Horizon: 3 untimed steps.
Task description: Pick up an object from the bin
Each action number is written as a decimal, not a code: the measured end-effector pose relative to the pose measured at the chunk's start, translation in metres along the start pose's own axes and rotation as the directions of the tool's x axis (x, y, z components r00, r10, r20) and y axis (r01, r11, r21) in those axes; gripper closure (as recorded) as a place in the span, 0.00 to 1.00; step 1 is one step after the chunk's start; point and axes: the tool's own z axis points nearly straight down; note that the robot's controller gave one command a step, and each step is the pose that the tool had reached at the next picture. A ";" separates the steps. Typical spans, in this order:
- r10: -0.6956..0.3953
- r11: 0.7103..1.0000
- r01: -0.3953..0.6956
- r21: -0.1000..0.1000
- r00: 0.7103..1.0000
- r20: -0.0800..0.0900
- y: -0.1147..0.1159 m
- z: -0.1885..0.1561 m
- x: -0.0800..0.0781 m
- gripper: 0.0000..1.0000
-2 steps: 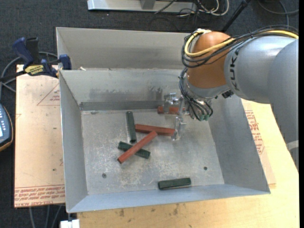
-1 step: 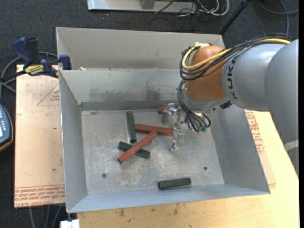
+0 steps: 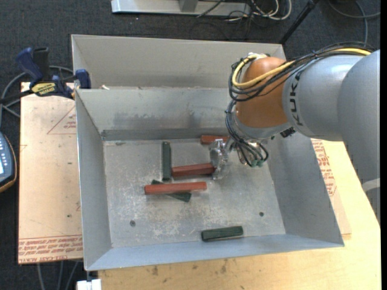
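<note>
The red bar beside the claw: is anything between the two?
Nothing visible. The claw sits at the right end of that red bar. A dark green bar lies at its left end and a longer red bar in front, clear of the claw.

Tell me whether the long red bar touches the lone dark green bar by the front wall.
Apart. The camera view shows bare bin floor between the long red bar and the lone dark green bar.

Pincer (image 3: 219, 164) low over one end of middle red-brown bar (image 3: 190, 171), dark green bar (image 3: 222, 233) well apart
</note>
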 end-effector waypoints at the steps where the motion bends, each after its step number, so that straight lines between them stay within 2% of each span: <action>1: -0.413 0.911 0.413 0.003 0.911 0.005 -0.013 -0.032 -0.033 1.00; 2: -0.550 0.835 0.550 0.002 0.835 0.002 -0.046 -0.025 -0.030 1.00; 3: -0.868 0.496 0.868 0.007 0.496 0.005 -0.028 -0.130 -0.026 1.00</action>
